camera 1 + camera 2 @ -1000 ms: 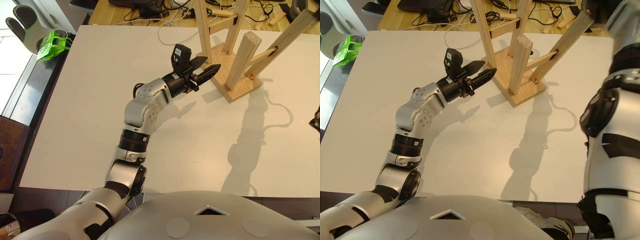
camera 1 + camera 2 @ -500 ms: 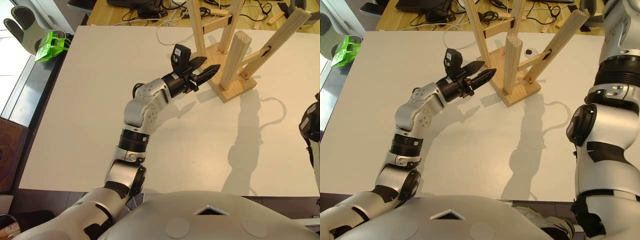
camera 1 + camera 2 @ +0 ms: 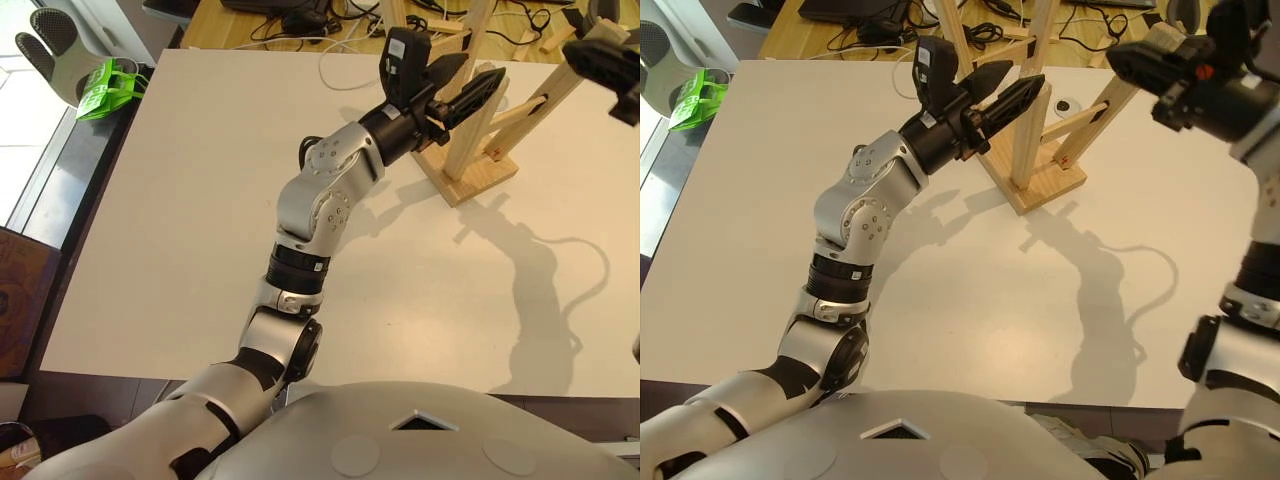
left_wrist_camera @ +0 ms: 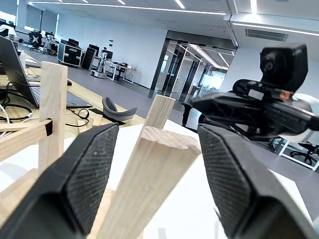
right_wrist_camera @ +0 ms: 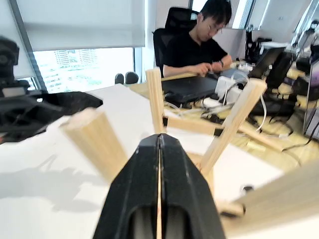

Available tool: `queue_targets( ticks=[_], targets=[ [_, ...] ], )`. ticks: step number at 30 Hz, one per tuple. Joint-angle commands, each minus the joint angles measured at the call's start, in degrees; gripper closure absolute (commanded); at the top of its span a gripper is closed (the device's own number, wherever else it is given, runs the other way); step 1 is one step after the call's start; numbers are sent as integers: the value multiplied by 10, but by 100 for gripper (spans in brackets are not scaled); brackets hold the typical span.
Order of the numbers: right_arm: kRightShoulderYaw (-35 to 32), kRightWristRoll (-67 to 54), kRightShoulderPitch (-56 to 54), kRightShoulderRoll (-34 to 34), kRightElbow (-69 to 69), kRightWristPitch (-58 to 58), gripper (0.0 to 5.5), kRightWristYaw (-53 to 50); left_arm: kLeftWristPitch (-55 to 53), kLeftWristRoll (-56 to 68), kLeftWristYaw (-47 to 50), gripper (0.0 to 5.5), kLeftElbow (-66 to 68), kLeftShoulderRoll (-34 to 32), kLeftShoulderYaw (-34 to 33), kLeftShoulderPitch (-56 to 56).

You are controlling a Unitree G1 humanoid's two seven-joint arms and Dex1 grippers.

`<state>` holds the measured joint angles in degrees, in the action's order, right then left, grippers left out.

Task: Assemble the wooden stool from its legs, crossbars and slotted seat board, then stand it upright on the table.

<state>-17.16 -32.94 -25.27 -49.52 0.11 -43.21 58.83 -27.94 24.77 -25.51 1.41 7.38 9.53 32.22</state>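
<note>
The wooden stool stands upside down at the table's far right, its seat board (image 3: 470, 182) flat on the table and its legs pointing up. My left gripper (image 3: 468, 74) is open, and its fingers (image 4: 89, 179) straddle the top of the near leg (image 4: 162, 149) with gaps on both sides. The right gripper (image 3: 1137, 58) is shut on nothing and hangs in the air by the top of the slanted right leg (image 3: 548, 92). A crossbar (image 3: 1080, 113) joins that leg to the near one.
The white table (image 3: 200, 200) is bare to the left and front of the stool. A small round white object (image 3: 1068, 104) lies behind the seat board. Cables and loose wooden pieces lie on the desk (image 3: 250, 25) beyond the far edge. A green bag (image 3: 105, 88) sits off the table's left.
My left gripper rose from beside the seat board and moved forward to straddle the near leg's top. The right gripper came into view above the right leg.
</note>
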Motion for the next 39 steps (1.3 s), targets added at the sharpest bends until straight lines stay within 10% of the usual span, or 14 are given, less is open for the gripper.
queue_targets(
  ticks=[1,9,32,39],
  targets=[
    [-23,-40,88,-69,-57,-63,548,58,-13,-1,-13,258,-15,5,27,-15],
    [38,76,258,-124,-82,78,548,106,-30,-4,-40,258,-15,21,78,9],
    [179,184,212,-86,4,217,548,88,134,-151,51,258,306,244,182,242],
    [185,200,235,-89,5,236,548,77,50,-93,16,258,104,83,135,193]
  ],
)
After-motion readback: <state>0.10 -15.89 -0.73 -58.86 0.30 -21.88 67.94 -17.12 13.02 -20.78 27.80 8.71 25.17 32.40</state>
